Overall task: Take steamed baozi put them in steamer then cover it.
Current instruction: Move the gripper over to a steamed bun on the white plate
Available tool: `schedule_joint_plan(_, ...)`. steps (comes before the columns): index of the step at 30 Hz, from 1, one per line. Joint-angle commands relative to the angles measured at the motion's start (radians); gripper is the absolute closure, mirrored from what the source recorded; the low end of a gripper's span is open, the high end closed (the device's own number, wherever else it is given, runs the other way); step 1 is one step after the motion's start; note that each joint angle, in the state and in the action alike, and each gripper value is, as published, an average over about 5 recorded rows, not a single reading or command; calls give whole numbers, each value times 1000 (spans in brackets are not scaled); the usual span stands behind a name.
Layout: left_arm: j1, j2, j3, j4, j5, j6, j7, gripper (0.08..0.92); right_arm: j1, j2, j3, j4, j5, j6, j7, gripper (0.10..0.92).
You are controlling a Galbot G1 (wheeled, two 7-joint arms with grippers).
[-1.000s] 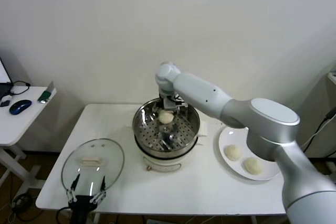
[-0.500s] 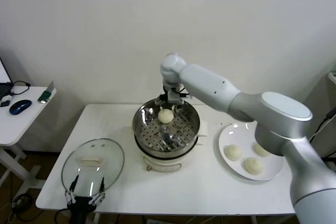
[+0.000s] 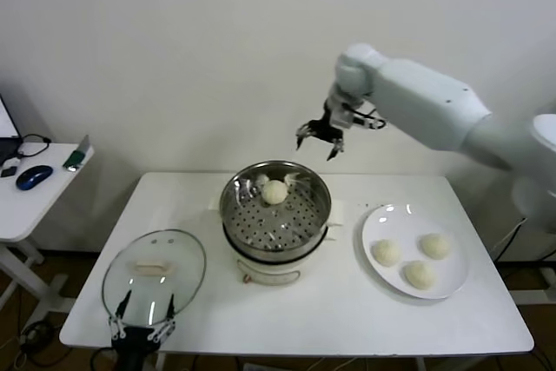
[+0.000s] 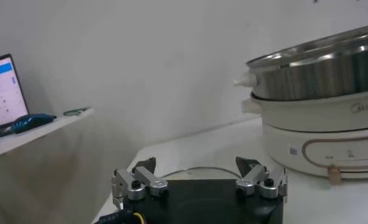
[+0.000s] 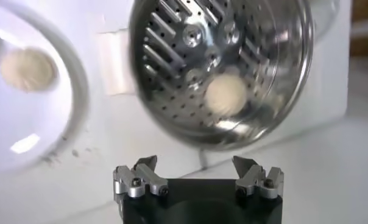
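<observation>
The steel steamer (image 3: pixel 276 215) stands mid-table on its white base. One cream baozi (image 3: pixel 274 192) lies on its perforated tray at the back; it also shows in the right wrist view (image 5: pixel 226 95). Three baozi (image 3: pixel 385 252) (image 3: pixel 434 245) (image 3: pixel 420 274) lie on the white plate (image 3: pixel 375 223) at the right. My right gripper (image 3: pixel 318 139) is open and empty, raised above and behind the steamer's right side. The glass cover (image 3: pixel 154 271) with its cream handle lies on the table front left. My left gripper (image 3: pixel 140 319) is open and empty at the cover's near edge.
A white side table (image 3: pixel 35 193) with a blue mouse (image 3: pixel 33 177) stands at the far left. The wall is close behind the table. In the left wrist view the steamer (image 4: pixel 318 103) stands ahead on the table.
My right gripper has risen from the steamer and swung right. A third baozi on the plate now shows. The left arm has not moved.
</observation>
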Motion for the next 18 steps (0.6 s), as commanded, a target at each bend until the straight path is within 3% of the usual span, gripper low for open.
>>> schedule_joint_plan(1,5,0,-2,-6,-7,-2,0,177,-7,-313,-166,231,318,-641,62,203)
schedule_joint_plan(6,9,-3,-2,-5,-6,-4,0,177,-123,-373,-160,290,367,-725,80,203)
schedule_joint_plan(18,10,-1,-12,11,-2,-4,-13,177,-320,-347,-63,201,296,-723,45,203)
